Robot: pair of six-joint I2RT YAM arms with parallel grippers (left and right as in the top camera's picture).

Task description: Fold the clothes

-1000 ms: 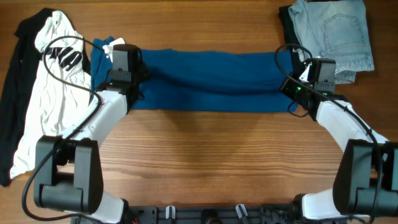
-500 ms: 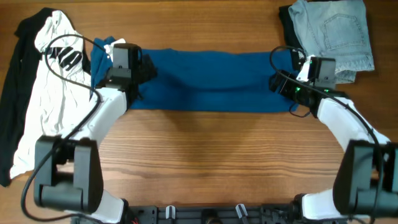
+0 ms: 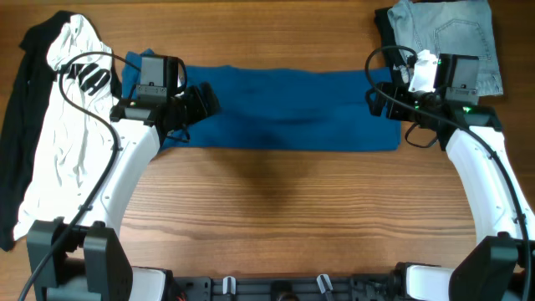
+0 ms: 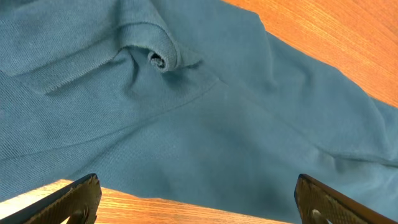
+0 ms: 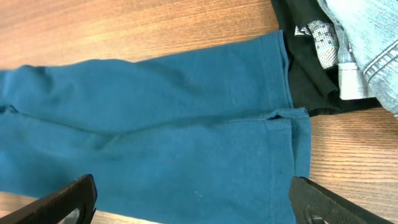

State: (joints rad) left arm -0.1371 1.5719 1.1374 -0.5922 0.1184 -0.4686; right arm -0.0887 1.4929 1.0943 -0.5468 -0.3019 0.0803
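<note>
White striped top [image 3: 63, 125] left of the blue shirt [image 3: 284, 125], which lies folded in a long band across the bench [image 3: 284, 209]. Left hand [image 3: 199, 104] over its left end, wide open, empty. Right hand [image 3: 380, 99] at its right end, wide open, empty. Jeans [image 3: 451, 38] just beyond the shirt's right end.

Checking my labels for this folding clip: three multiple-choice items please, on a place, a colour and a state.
1. Where do the jeans lie? A far right; B far left; C centre.
2. What colour is the long shirt? A red; B deep blue; C white.
3. How do the left tool and right tool stand? A both open; B both shut; C one shut.
Answers: A, overhead shows them far right; B, every view shows blue; A, each wrist view shows it spread wide, gripping nothing.
</note>
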